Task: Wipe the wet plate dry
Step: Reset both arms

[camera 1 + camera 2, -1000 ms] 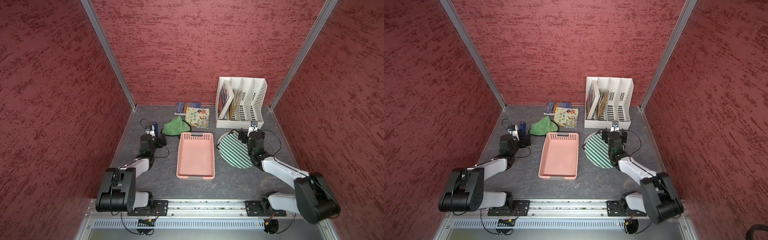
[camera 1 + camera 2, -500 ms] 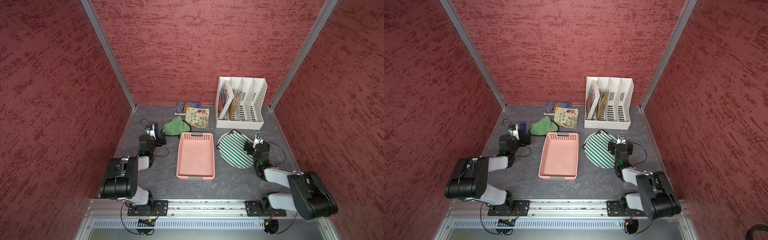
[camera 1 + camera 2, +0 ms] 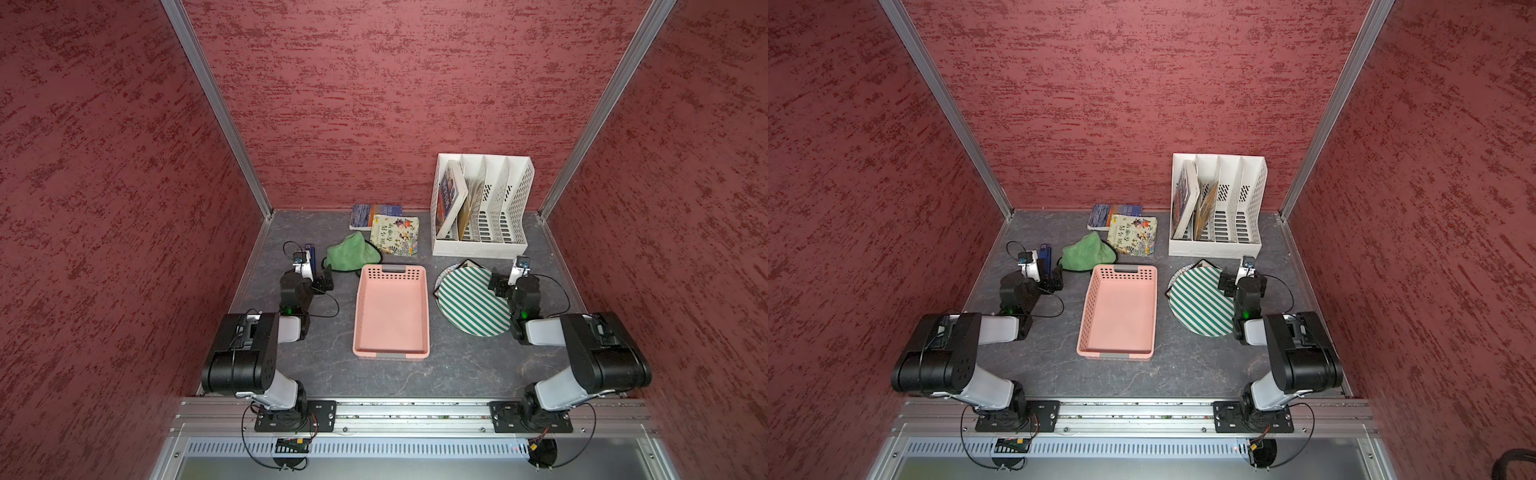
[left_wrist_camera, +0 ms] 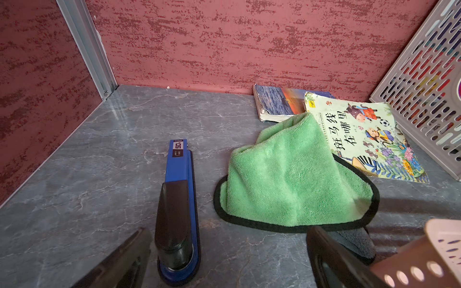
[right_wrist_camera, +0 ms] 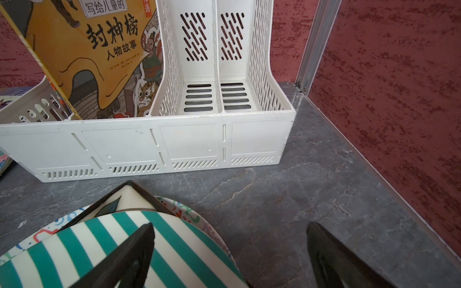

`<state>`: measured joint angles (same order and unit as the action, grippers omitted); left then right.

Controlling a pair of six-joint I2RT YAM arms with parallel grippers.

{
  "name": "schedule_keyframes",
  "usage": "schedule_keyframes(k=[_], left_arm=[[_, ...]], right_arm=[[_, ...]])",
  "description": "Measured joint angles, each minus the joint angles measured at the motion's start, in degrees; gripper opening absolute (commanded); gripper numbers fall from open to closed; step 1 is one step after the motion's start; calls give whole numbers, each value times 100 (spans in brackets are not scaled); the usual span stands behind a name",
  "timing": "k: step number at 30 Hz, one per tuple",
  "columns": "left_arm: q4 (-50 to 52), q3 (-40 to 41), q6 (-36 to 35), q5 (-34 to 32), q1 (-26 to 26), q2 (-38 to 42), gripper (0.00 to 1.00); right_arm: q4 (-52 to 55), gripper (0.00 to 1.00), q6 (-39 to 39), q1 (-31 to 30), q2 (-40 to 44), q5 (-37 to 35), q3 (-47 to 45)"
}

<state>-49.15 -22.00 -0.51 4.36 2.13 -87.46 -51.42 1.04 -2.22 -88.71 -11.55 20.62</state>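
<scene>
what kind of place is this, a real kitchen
Probably a staged robot test booth, not a kitchen: red wall panels in aluminium posts, two arms on a rail, mixed props like a stapler and file rack.

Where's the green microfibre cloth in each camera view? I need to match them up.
Top view: green microfibre cloth, beyond the pink plastic basket's far-left corner.
Top view: cloth, same spot.
Left wrist: cloth between blue stapler and colourful picture book.
Right wrist: not in view.
Shared landmark: that picture book.

The blue stapler (image 4: pixel 178 209) reads "50", the picture book (image 4: pixel 366 139) "斑马线在哪里", the yellow book (image 5: pixel 99 62) "封神榜 人物故事"
</scene>
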Motion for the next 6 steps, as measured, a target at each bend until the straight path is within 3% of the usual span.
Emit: schedule_keyframes(k=[6], left_arm=[[-33, 0, 0, 0, 0, 0, 100]], right_arm=[[28, 99, -57, 2, 0, 343, 59]])
